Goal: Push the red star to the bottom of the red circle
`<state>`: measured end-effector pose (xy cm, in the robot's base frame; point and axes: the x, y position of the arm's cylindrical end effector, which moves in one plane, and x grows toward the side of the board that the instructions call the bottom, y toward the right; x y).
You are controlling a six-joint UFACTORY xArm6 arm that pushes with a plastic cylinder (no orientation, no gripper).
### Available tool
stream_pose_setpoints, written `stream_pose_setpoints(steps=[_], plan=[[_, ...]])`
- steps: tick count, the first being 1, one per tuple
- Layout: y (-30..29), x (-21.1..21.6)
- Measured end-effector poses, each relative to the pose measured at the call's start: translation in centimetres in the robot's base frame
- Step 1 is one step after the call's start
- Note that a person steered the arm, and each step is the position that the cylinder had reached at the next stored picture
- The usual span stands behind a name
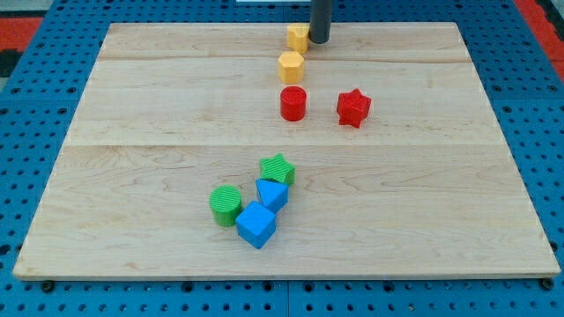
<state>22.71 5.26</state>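
The red star (353,107) lies on the wooden board, right of centre in the upper half. The red circle (293,103) stands just to the star's left, a small gap between them. My tip (319,40) is at the view's top, right beside a yellow block (298,37) and well above both red blocks. It touches neither red block.
A yellow hexagon (291,67) sits just above the red circle. Lower down is a cluster: a green star (278,169), a green circle (226,205), and two blue blocks (272,195) (256,224). The board (132,106) rests on a blue pegboard.
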Motion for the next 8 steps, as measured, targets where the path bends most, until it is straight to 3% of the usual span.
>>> stream_pose_setpoints(steps=[1,2,4,6,8], plan=[[-0.3,0.0],[7.5,2.3],[9.3,9.2],[5.3,16.5],[2.5,16.2]])
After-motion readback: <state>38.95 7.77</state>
